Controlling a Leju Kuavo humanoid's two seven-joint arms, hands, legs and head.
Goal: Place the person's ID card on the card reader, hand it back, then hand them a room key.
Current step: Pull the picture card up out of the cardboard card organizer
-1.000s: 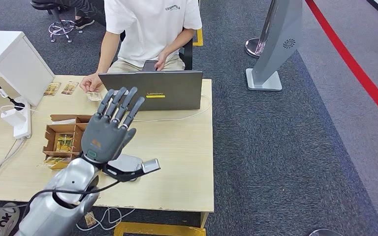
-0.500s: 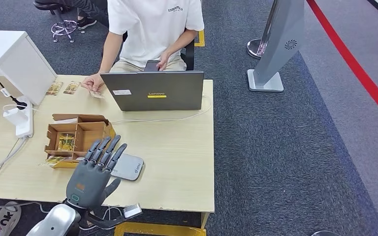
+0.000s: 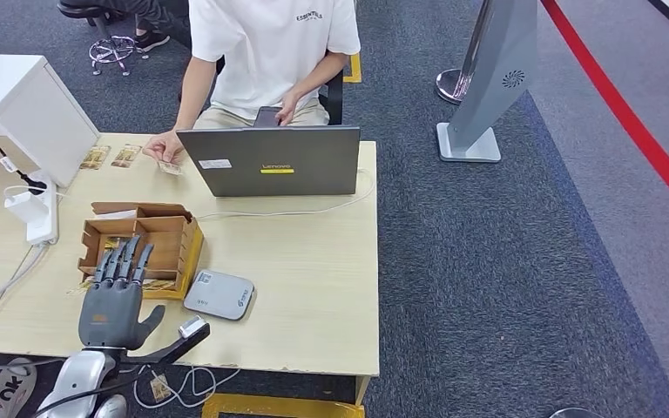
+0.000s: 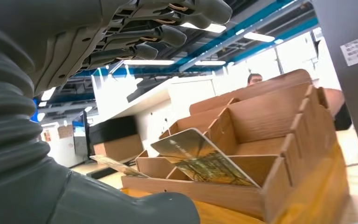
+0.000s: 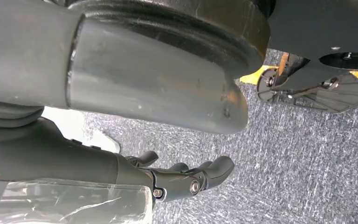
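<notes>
While person sits, left hand (image 3: 111,306) spread, card box (image 3: 177,242) beside

Grey hand (image 3: 111,305); brown cardboard box (image 3: 167,237) (yellow side); silver-grey card reader (image 3: 219,294); pale wood table (image 3: 314,270); dark grey laptop (image 3: 270,161).

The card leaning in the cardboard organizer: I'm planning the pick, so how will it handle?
The card looks thin, flat and glossy, so probably stiff, light and slippery to pinch. It leans loosely in the organizer, so a nudge from the left hand may slide or topple it.
</notes>
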